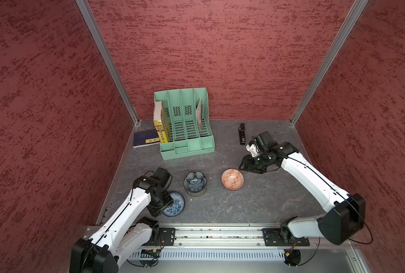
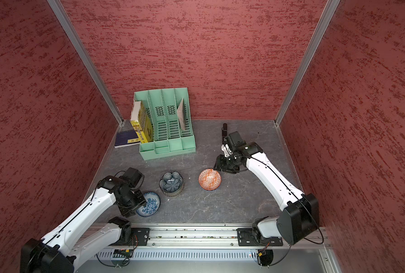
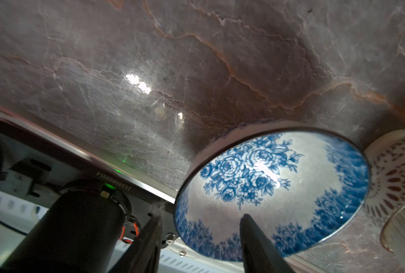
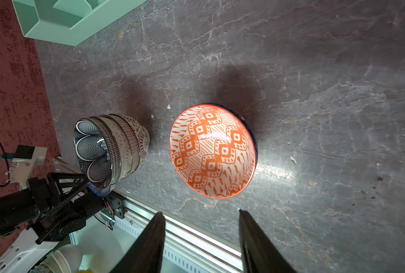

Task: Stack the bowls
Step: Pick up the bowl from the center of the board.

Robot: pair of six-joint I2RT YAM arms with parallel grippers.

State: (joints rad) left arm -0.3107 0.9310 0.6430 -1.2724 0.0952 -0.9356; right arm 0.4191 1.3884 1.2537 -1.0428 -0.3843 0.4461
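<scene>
one floral bowl (image 3: 279, 184), left hand (image 3: 201, 216) astride rim

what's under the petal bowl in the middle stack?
Under the petal bowl, the right wrist view shows outer walls of a striped bowl and a brown lattice bowl, nested. Their insides are covered; how many more is unclear.
</scene>
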